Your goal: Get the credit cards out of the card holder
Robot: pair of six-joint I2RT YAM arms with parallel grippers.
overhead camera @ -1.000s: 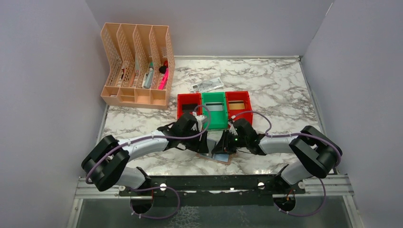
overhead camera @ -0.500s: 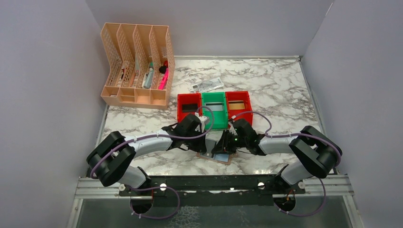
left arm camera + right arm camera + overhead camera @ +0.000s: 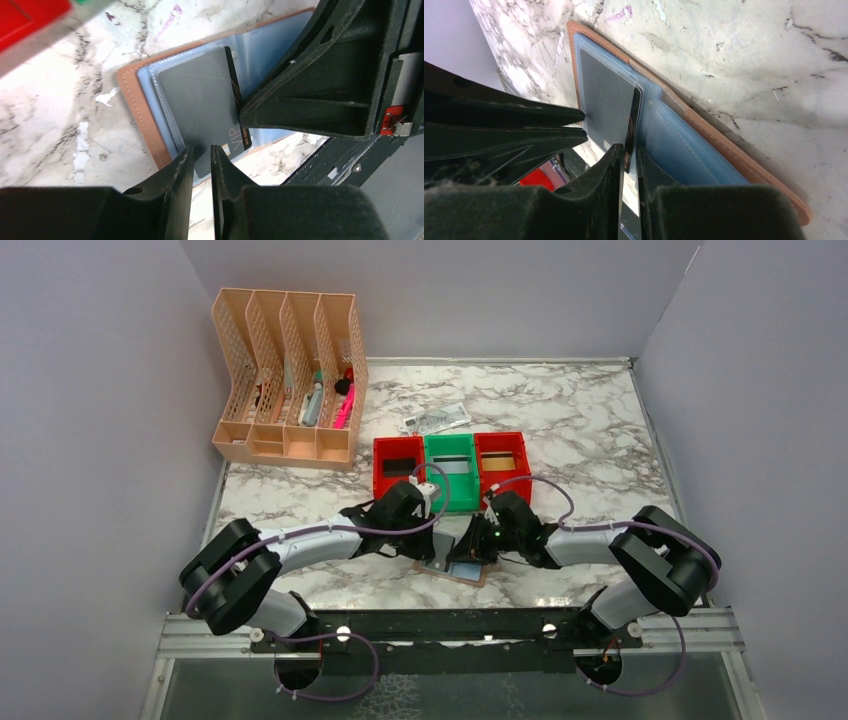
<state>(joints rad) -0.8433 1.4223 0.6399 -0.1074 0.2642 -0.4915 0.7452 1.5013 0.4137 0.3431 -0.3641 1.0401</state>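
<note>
The card holder (image 3: 462, 574) lies open on the marble near the arms, tan-brown outside (image 3: 132, 100) with pale blue panels (image 3: 694, 145). A grey credit card (image 3: 200, 100) marked VIP sticks partly out of one pocket, one edge lifted (image 3: 606, 105). My right gripper (image 3: 628, 150) is slightly open at that lifted edge; it sits over the holder in the top view (image 3: 470, 545). My left gripper (image 3: 202, 150) is shut to a thin gap, tips over the card's near end, from the left (image 3: 432, 545). Whether it grips anything is unclear.
Three bins stand just behind the holder: a red bin (image 3: 380, 480) with a dark card, a green bin (image 3: 430, 490) with a grey card, a red bin (image 3: 522, 455) with a gold-toned card. A crumpled paper note (image 3: 435, 420) and a peach desk organizer (image 3: 290, 380) lie farther back.
My left arm has shifted slightly toward the holder. The right gripper, the card and the holder look unchanged.
</note>
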